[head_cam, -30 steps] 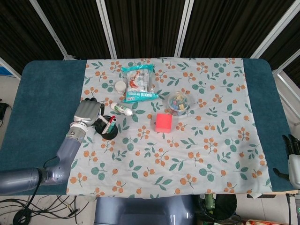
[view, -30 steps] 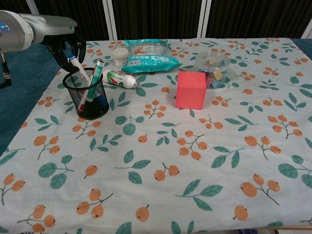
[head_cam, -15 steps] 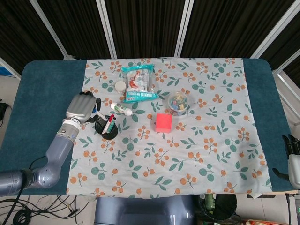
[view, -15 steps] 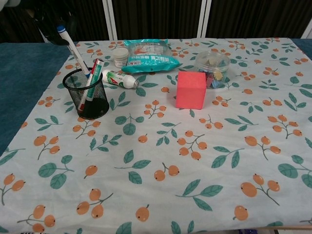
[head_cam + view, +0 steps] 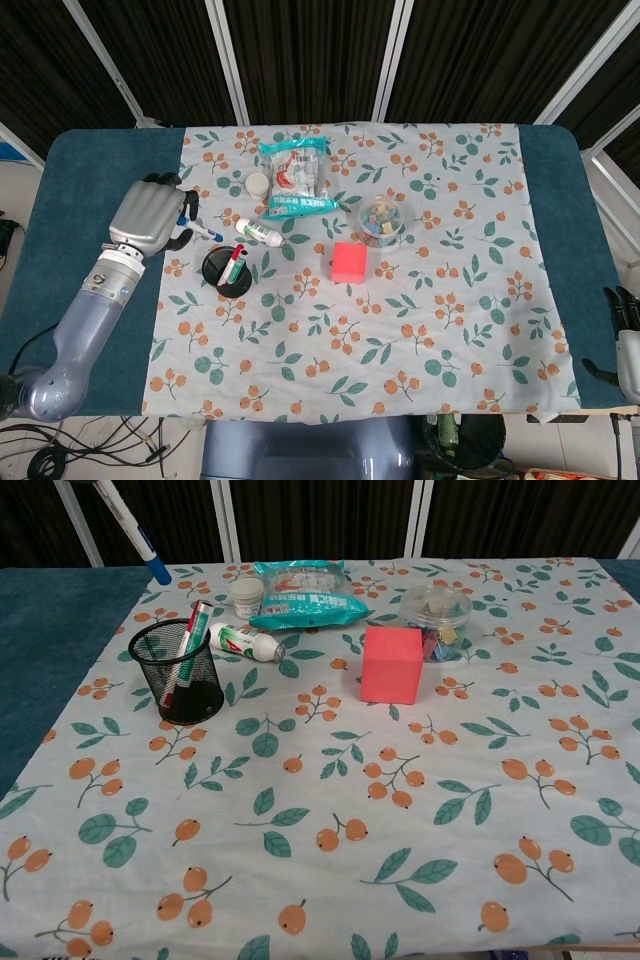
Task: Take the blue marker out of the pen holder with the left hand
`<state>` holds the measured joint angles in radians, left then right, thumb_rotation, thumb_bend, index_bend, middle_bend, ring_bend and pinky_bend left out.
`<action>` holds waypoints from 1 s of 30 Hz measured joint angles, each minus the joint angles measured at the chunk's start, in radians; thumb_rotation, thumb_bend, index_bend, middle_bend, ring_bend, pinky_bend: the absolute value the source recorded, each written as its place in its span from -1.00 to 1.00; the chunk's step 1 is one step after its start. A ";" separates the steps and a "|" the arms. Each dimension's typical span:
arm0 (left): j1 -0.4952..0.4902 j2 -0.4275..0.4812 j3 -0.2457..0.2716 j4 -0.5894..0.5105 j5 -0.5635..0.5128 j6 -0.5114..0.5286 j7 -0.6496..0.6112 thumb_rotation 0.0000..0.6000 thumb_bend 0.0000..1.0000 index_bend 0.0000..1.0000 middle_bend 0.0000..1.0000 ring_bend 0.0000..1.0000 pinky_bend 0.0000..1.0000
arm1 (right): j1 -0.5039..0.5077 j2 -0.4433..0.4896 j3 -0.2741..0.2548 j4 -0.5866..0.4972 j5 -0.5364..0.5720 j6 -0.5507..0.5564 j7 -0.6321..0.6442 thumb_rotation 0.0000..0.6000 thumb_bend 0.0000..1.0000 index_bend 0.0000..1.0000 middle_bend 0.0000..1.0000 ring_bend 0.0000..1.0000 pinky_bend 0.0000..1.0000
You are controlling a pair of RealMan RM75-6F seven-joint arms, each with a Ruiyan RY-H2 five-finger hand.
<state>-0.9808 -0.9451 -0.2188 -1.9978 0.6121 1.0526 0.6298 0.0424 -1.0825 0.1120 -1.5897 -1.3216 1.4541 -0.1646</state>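
Note:
My left hand (image 5: 148,219) hangs above the table's left side and grips the blue marker (image 5: 203,229), whose blue tip points down and to the right. In the chest view only the marker (image 5: 132,530) shows at the top left, fully clear of the black mesh pen holder (image 5: 178,672). The holder (image 5: 227,270) stands below and to the right of the hand, with a red and a green pen left in it. My right hand (image 5: 625,340) hangs at the far right edge, fingers apart, holding nothing.
A white tube (image 5: 259,233) lies just behind the holder. Snack packets (image 5: 295,178), a small white jar (image 5: 258,184), a clear round container (image 5: 381,220) and a red cube (image 5: 349,261) sit further back and right. The floral cloth (image 5: 400,340) covers the table's middle.
My left hand has risen, drawing the blue marker up and wholly out of the pen holder. The right hand has stayed still.

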 measured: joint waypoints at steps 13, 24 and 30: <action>0.098 0.054 0.071 -0.068 0.120 -0.051 -0.120 1.00 -0.08 0.16 0.20 -0.57 -0.45 | -0.002 0.001 0.003 0.002 0.003 0.002 0.007 1.00 -0.98 -0.86 -0.81 -0.68 -0.65; 0.269 0.160 0.135 -0.111 0.409 -0.083 -0.365 1.00 -0.08 0.15 0.19 -0.57 -0.45 | 0.001 0.000 0.000 0.002 -0.002 -0.002 0.011 1.00 -0.97 -0.86 -0.81 -0.68 -0.65; 0.291 0.140 0.170 -0.048 0.454 -0.166 -0.404 1.00 -0.08 0.15 0.18 -0.57 -0.45 | 0.000 0.000 -0.001 -0.003 -0.005 0.002 0.003 1.00 -0.97 -0.86 -0.81 -0.68 -0.65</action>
<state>-0.6899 -0.8049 -0.0490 -2.0461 1.0659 0.8863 0.2255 0.0425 -1.0822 0.1112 -1.5924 -1.3269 1.4559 -0.1614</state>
